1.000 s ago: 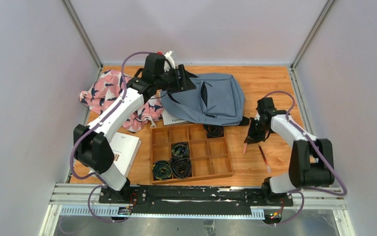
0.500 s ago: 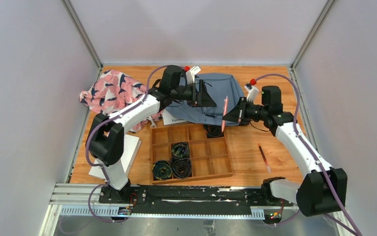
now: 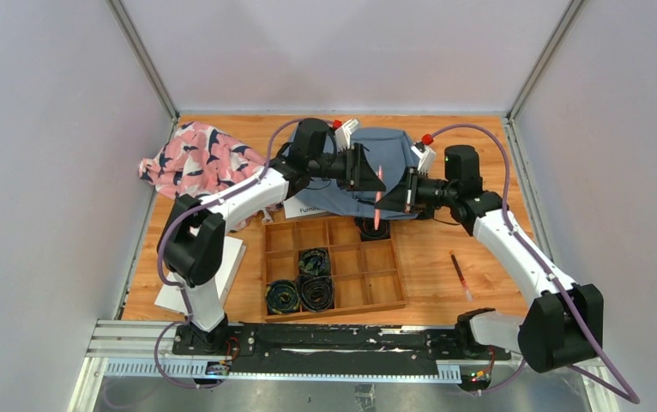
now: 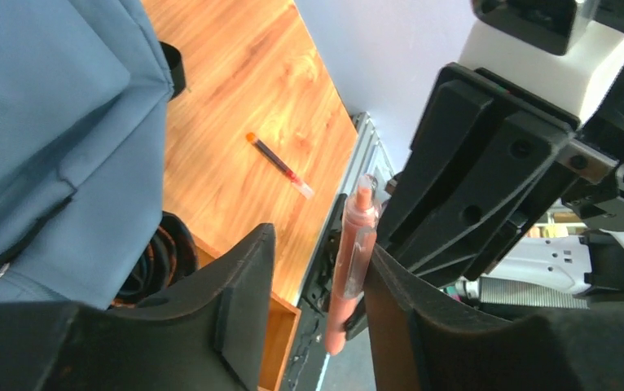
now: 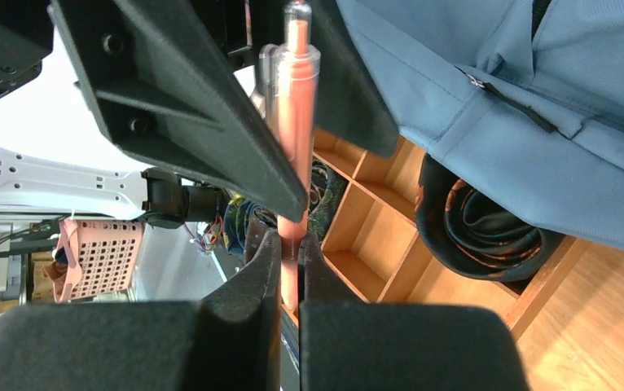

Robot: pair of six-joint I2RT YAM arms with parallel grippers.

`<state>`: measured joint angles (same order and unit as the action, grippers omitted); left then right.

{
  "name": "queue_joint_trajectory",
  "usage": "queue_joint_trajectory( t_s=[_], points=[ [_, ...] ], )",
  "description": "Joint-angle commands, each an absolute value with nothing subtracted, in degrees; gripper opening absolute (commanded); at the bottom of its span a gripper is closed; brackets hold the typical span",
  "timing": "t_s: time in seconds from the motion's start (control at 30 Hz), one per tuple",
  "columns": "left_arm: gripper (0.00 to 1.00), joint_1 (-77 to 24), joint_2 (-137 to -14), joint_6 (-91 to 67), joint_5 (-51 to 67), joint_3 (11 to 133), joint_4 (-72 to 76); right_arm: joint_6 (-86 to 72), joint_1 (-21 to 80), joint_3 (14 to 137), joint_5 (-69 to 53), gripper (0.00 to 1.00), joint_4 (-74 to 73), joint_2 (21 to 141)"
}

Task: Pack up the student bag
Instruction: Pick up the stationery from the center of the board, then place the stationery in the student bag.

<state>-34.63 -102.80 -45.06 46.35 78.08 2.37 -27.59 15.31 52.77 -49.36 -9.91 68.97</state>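
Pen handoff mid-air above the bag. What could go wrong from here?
1. The left gripper is open around the pen, off-centre near one finger; if the right gripper, shut on it, lets go early, the pen could drop onto the bag or tray.
2. The grippers sit very close; closing may knock fingers together.

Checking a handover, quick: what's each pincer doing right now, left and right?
Left pincer: open, with the pen between its fingers and not clamped.
Right pincer: closed, holding the pen.
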Motion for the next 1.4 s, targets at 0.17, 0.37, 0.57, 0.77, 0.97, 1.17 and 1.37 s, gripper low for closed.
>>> queue_joint_trajectory(
  t_s=[0.17, 0.37, 0.57, 0.77, 0.97, 1.17, 1.37],
  points=[
    [0.0, -36.63, -103.52, -47.92, 45.26, 81.07, 6.0, -25.5, 16.89, 55.98, -43.27, 0.19, -15.19, 70.13],
    [0.0, -33.4, -105.84, -43.78, 42.76, 85.91, -5.34, -23.1, 16.5, 58.14, -26.72, 0.61, -24.34, 66.18],
    [0.0, -29.54, -110.17, -33.32, 24.64, 99.66, -25.56, -21.49, 14.95, 56.74, -8.06, 0.71, -26.28, 56.52],
    [0.0, -26.48, -117.96, -36.6, 17.8, 109.61, -25.97, -20.99, 12.89, 55.18, -1.27, 0.71, -28.88, 50.94],
    [0.0, -26.15, -127.22, -37.73, 13.83, 119.8, -26.65, -22.05, 12.02, 54.49, 2.17, 0.7, -30.93, 49.54],
    [0.0, -26.41, -132.2, -36.49, 12.1, 123.77, -28.16, -22.37, 11.61, 54.96, 1.93, 0.7, -33.97, 49.45],
    [0.0, -26.98, -130.19, -38.7, 14.88, 112.02, -20.1, -23.56, 11.6, 53.73, 3.09, 0.69, -33.85, 48.7]
  ],
)
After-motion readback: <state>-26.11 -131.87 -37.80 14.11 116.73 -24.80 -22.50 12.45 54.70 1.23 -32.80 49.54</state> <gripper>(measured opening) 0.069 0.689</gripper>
